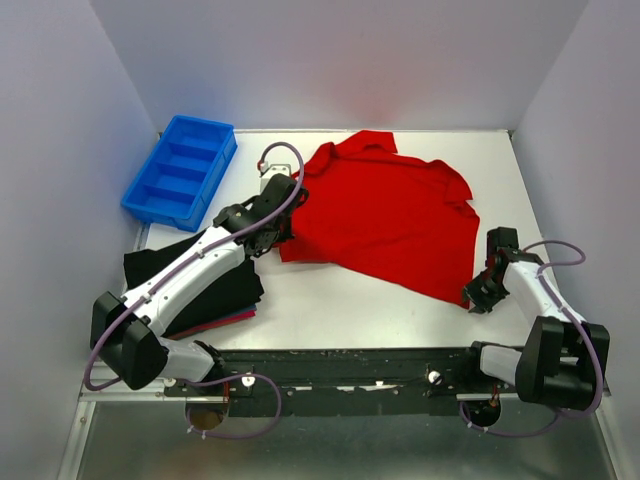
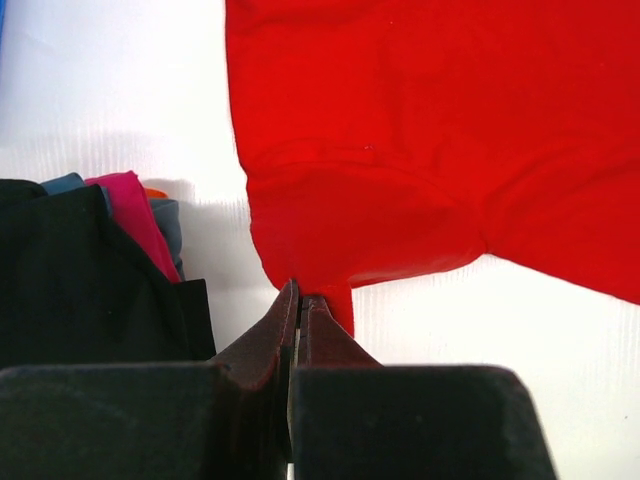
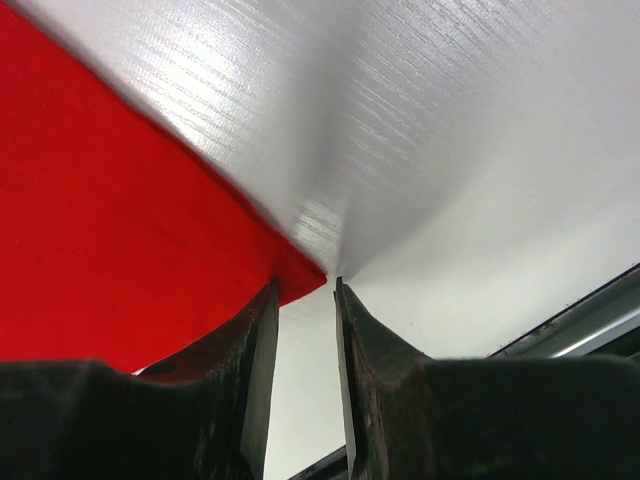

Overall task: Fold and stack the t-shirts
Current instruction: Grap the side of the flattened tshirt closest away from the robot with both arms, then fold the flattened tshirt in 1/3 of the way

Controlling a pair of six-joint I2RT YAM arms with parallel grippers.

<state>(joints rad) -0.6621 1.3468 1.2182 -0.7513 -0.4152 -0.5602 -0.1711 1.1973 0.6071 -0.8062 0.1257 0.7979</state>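
The red t-shirt (image 1: pixel 385 210) lies spread and somewhat rumpled on the white table (image 1: pixel 350 310), right of centre, its collar toward the far wall and its hem running obliquely toward the near right. Its near-left corner is pinched by the left gripper (image 1: pixel 285 232); the left wrist view shows the two fingers pressed together with a tongue of the red t-shirt (image 2: pixel 430 120) caught at the tips of the left gripper (image 2: pixel 300 298). At the shirt's near-right corner sits the right gripper (image 1: pixel 475 297). In the right wrist view the right gripper (image 3: pixel 305 285) has its jaws narrowly parted, bare table showing through the gap, and the pointed corner of the red t-shirt (image 3: pixel 120 250) lies just at the tips, against one finger and not clamped. The folded stack (image 1: pixel 155 262) of dark shirts rests at the near left, partly under the left arm; the left wrist view shows the folded stack (image 2: pixel 80 280) as black cloth with pink, grey-blue and orange edges. A blue bin (image 1: pixel 180 170) with compartments stands at the far left, apart from the shirts.
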